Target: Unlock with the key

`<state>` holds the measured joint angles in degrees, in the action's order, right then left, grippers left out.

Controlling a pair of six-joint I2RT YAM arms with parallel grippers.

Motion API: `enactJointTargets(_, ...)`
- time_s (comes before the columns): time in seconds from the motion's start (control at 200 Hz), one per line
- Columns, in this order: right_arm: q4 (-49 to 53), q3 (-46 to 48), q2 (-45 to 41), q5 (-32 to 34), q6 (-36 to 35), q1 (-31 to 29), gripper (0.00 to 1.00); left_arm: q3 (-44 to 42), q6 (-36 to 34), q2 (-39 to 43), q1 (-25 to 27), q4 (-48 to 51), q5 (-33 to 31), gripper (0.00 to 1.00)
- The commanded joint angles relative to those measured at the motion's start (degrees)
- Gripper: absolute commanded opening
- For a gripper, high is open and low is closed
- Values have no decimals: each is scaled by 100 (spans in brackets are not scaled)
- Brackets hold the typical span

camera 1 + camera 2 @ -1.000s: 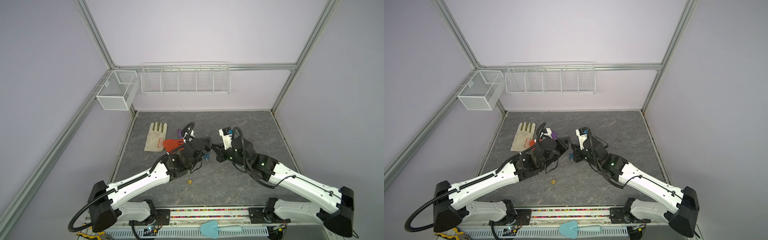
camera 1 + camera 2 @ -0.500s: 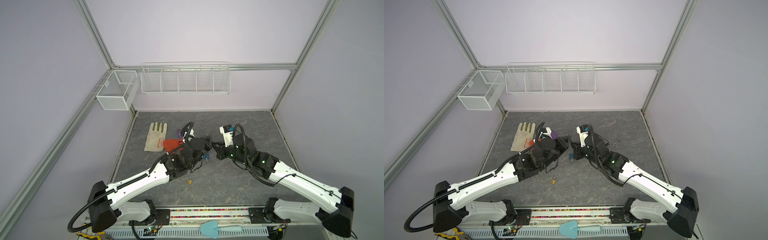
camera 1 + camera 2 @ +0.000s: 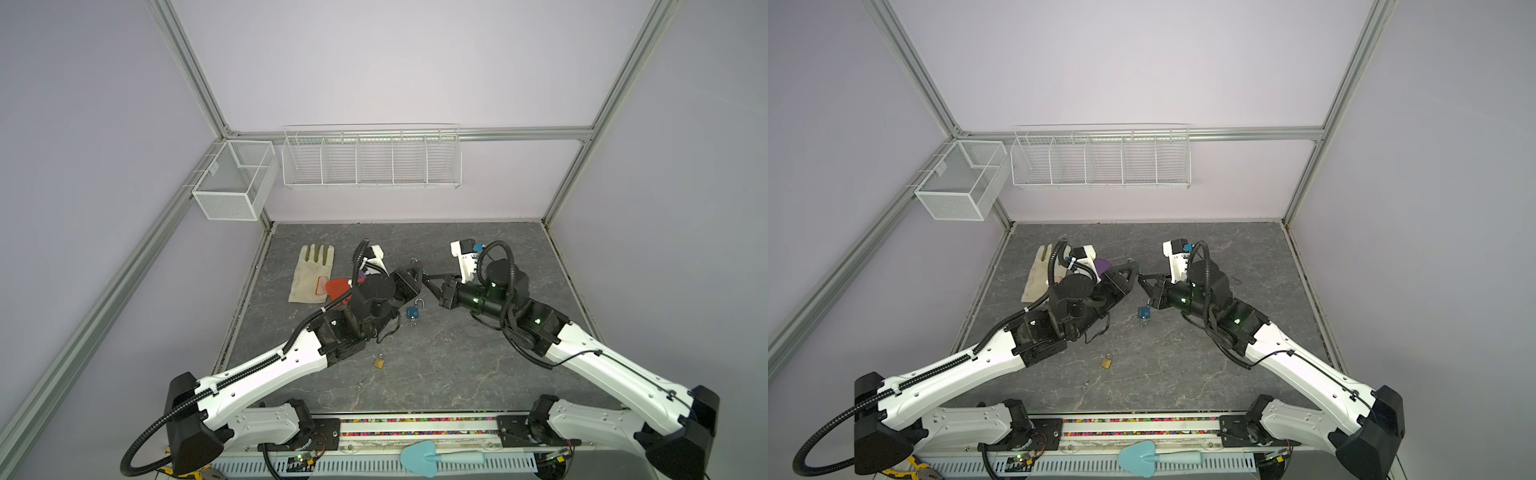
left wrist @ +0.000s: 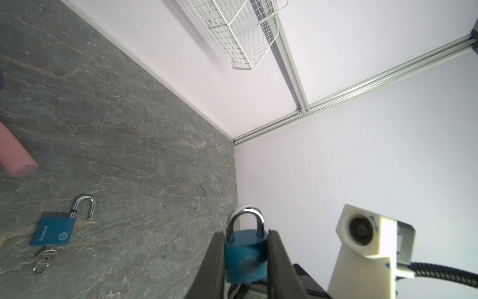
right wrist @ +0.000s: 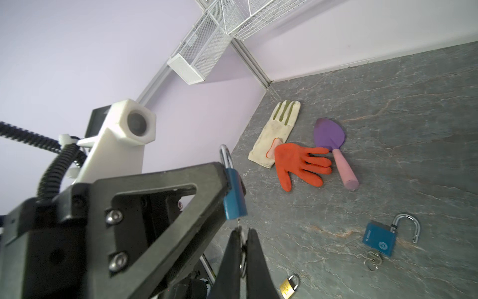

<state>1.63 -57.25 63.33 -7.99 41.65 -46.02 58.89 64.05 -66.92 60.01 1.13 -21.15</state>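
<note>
FREE: table [image 3: 536, 253] far right | BLOCKED: gloves [image 3: 311, 274], trowel [image 5: 328, 134] far left; open padlock [image 3: 413, 311] centre; brass padlock [image 3: 378, 362] nearer front | ABOVE CENTRE: left gripper [image 4: 245, 240], right gripper [image 5: 241, 233] tip to tip

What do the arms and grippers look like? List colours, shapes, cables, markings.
The left arm and right arm have white shells, black joints. A ribbed black hose runs along the left; thinner black cables loop by the right. The left gripper and right gripper are black; fingers are triangular open frames with silver screws. Each wrist carries a white camera mount. Green lights dot the right arm.
</note>
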Motion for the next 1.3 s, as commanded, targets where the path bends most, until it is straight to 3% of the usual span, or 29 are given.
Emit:
enactJointTargets(0.0,-1500,24,-172,-861,457,-84,6,-362,-110,-8,114,-259,1131,0)
enactJointTargets(0.2,-1806,76,-198,-1065,654,-71,6,-450,-366,150,-24,-419,1368,0)
enactJointTargets(0.435,-945,63,-320,-628,-14,-67,6,-434,-688,408,-75,-548,1335,0)
enactJointTargets(0.66,-1015,83,-343,-991,-29,-65,6,-484,-1135,640,-339,-661,1649,11)
enactJointTargets(0.945,-819,3,-407,-1183,-191,-65,6,-890,-1107,692,-704,-1666,2435,12)
enactJointTargets(1.294,-360,-172,-383,-1118,-478,-53,6,-982,-888,590,-946,-2089,3007,18)
